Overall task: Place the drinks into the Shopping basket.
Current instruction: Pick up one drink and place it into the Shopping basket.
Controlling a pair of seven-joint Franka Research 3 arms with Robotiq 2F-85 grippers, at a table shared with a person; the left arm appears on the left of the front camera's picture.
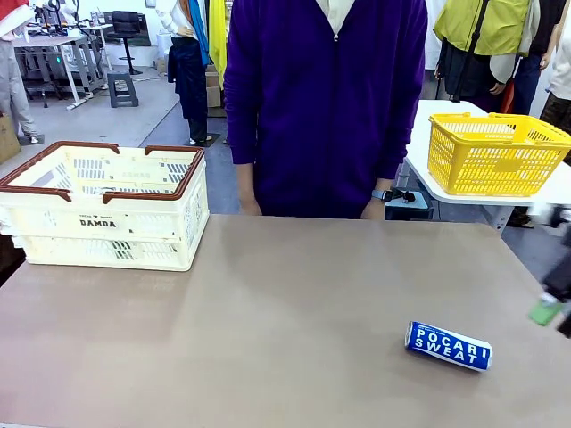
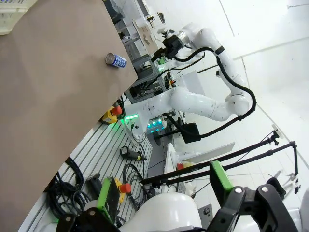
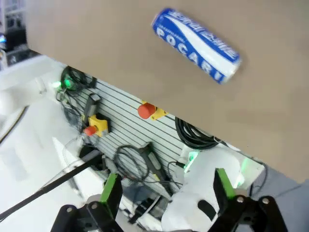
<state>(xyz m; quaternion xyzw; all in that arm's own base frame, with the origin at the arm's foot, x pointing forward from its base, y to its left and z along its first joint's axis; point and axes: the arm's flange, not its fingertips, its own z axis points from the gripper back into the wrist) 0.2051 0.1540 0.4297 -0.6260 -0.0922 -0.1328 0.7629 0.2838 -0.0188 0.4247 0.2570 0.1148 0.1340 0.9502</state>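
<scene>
Near the worktop's [image 1: 294, 294] right front corner, front view: the drink can [image 1: 449, 346] lies on its side, long axis roughly along the near edge, slightly skewed. The Shopping basket [image 1: 103, 209] sits at the far left corner, well apart, with bare worktop between them, so there's open room for a carry. A person [image 1: 326, 98] stands at the far edge. A green pad [image 1: 544, 310] of the right gripper [image 3: 167, 193] shows, blurred, near the can; that arm looks the nearer.

Left wrist view: the left gripper [image 2: 161, 186] hangs off the near side, jaws spread wide, nothing between them. The can is small and far off by the edge.

Right wrist view: jaws wide and empty. The can lies ahead on the worktop, slanted against the line between the fingers, so a wrist roll probably comes first.
</scene>
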